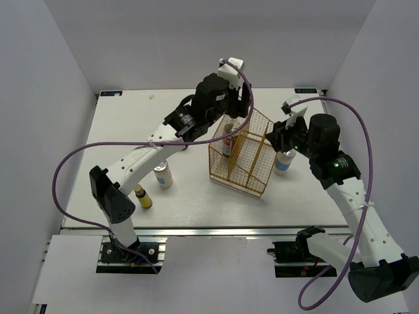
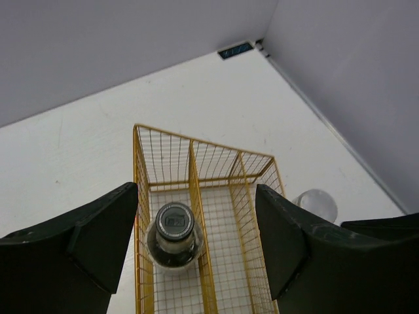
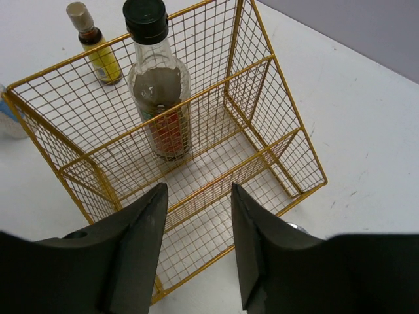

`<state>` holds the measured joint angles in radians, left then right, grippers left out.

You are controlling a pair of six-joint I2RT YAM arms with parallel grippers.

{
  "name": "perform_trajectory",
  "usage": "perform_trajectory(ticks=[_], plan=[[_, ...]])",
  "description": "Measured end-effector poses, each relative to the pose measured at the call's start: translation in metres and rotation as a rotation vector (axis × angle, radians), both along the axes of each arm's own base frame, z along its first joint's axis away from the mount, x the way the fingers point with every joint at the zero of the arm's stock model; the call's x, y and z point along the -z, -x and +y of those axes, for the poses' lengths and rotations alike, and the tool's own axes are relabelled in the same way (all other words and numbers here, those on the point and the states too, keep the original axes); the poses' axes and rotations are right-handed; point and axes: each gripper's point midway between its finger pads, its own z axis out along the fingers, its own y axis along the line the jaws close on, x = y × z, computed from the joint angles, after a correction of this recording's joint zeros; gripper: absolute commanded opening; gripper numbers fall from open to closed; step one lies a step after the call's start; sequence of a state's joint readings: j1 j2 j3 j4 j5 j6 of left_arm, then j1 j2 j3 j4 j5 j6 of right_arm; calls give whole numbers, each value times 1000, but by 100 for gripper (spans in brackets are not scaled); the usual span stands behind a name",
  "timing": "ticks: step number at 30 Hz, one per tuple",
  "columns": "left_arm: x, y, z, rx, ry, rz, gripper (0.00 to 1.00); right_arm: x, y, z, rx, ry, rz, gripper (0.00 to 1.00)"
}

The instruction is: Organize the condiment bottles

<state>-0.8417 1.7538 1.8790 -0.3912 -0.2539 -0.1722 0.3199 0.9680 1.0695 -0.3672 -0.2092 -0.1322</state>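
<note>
My left hand (image 2: 196, 193): wide open, empty, above the tall bottle (image 2: 174, 226) standing in the basket (image 1: 256, 171) mid-worktop.
My right hand (image 3: 198, 196): partly open, empty, beside the white bottle (image 1: 283, 163) toward the right edge, likely my next pick.
Waiting near the left edge: second white bottle (image 1: 163, 175), two yellow bottles (image 1: 143, 197).

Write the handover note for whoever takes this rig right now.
Left gripper: open, above the clear red-label bottle, not gripping it.
Right gripper: open and empty, close to the right white bottle.
Done: the clear red-label bottle stands upright in one compartment of the gold wire basket.
Left: the right white bottle stands just outside the basket's right side. The left white bottle and two amber bottles stand left of the basket. All four need placing. No sixth bottle is in view.
</note>
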Motion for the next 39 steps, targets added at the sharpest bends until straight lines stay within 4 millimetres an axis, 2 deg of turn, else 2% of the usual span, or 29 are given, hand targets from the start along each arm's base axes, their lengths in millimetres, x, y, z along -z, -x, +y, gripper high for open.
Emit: perform_trajectory(ticks=[5,8,9,10,12,14,15,16,20,23,24,26,30,35,39], plan=[[-50,12,11,4,89,-61,75,-1,2,3,-25,0,-6,62],[-85,28,31,-7,159,-100,44,-1,3,4,-36,-2,-4,64],[-96,35,41,-20,181,-111,23,-1,4,5,-39,0,-3,64],[-103,41,51,-36,203,-115,17,1,4,4,-40,3,0,64],[-113,55,77,-84,229,-125,14,7,4,1,-31,14,24,65],[-110,67,101,-130,241,-113,32,17,-1,-10,6,26,69,65],[-103,73,113,-157,243,-91,45,24,-6,-19,42,31,108,67],[-96,79,123,-180,244,-72,66,30,-11,-29,80,34,143,67],[-49,93,154,-273,226,38,83,64,-22,-72,224,62,293,78],[-8,107,173,-329,197,125,87,79,-16,-87,262,79,364,84],[0,111,177,-340,189,144,87,81,-14,-89,261,85,371,89],[15,119,187,-364,181,184,88,83,-12,-90,241,97,376,89],[29,133,203,-399,185,229,88,95,-6,-90,185,132,393,89],[40,145,215,-423,196,263,88,127,2,-92,136,192,452,89],[48,149,219,-435,201,284,88,146,-1,-99,149,241,495,89]])
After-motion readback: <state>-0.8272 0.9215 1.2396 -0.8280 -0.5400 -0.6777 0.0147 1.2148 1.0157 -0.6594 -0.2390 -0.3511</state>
